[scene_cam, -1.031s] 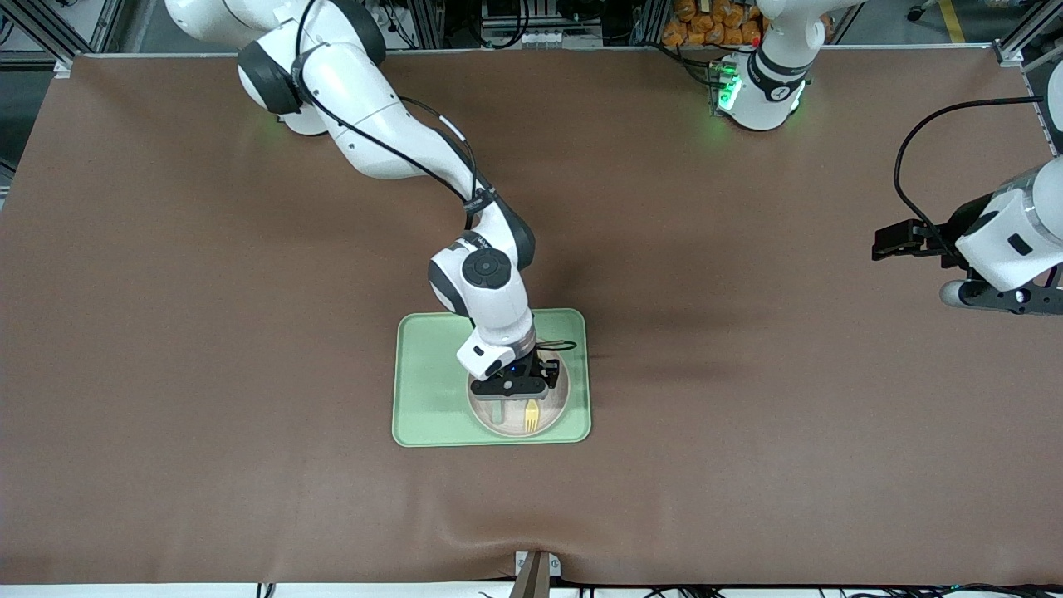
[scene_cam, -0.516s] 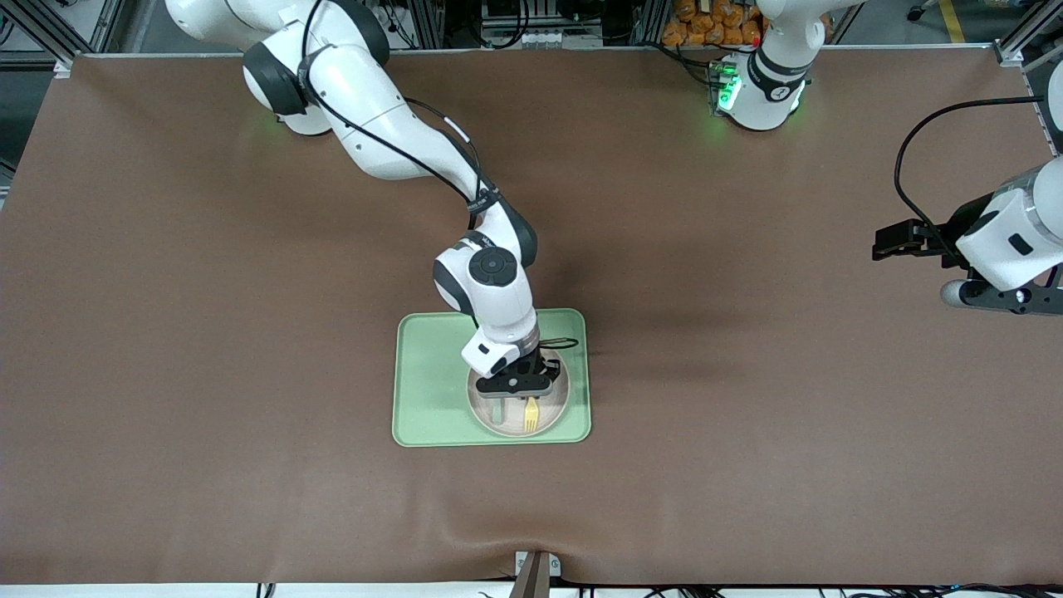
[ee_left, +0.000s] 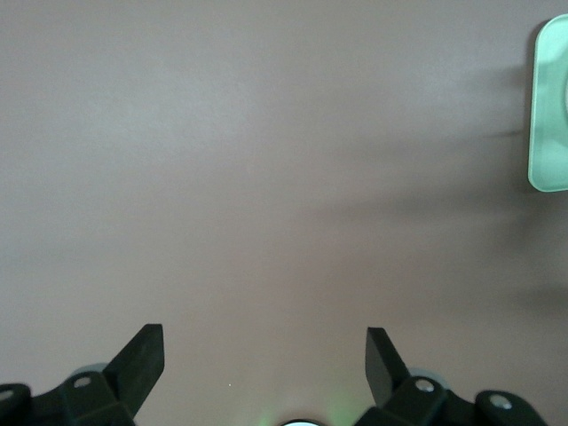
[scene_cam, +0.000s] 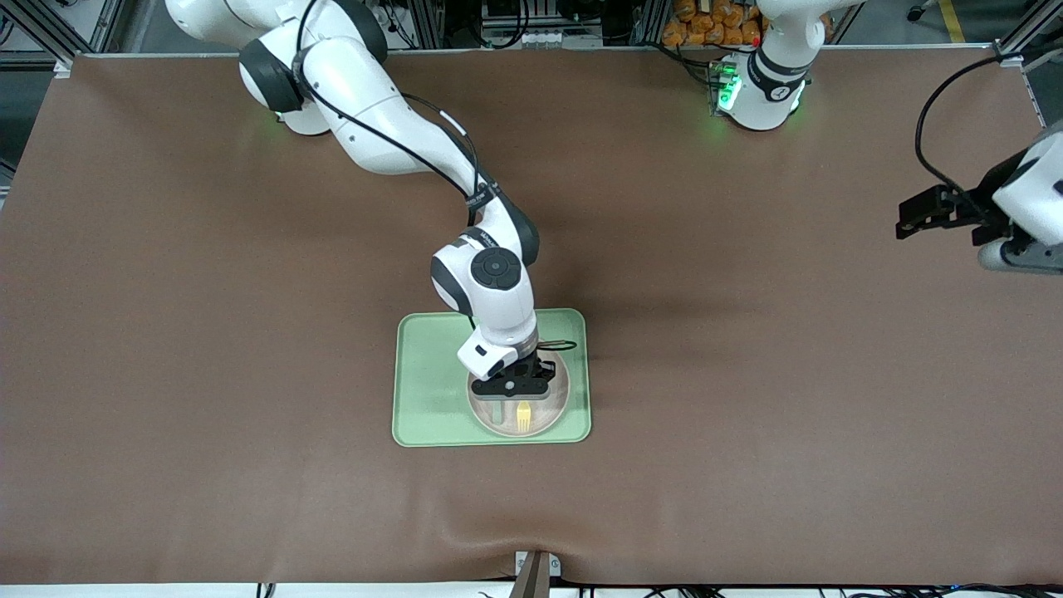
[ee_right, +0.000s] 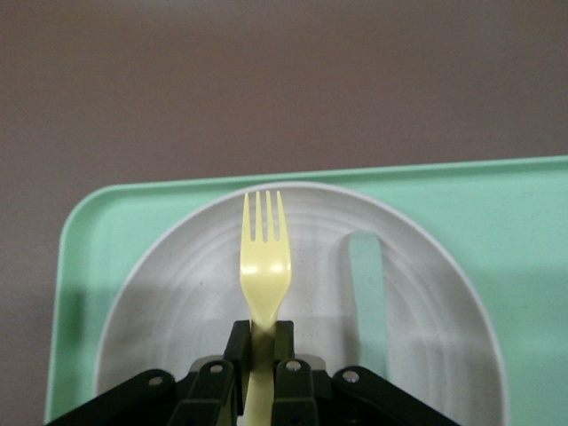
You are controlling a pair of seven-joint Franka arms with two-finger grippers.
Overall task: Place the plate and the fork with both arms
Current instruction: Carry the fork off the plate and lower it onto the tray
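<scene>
Half the fork (ee_right: 264, 266) hides inside the clamped right pincer (ee_right: 258, 342).

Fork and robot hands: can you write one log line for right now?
right hand: shut on fork, over plate on tray | left hand: open, rising over bare table

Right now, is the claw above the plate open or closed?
Closed. The right claw pinches the yellow fork by its handle, over the plate.

White jointed arms (scene_cam: 390, 141), dark joints, black cables, green-lit bases.
</scene>
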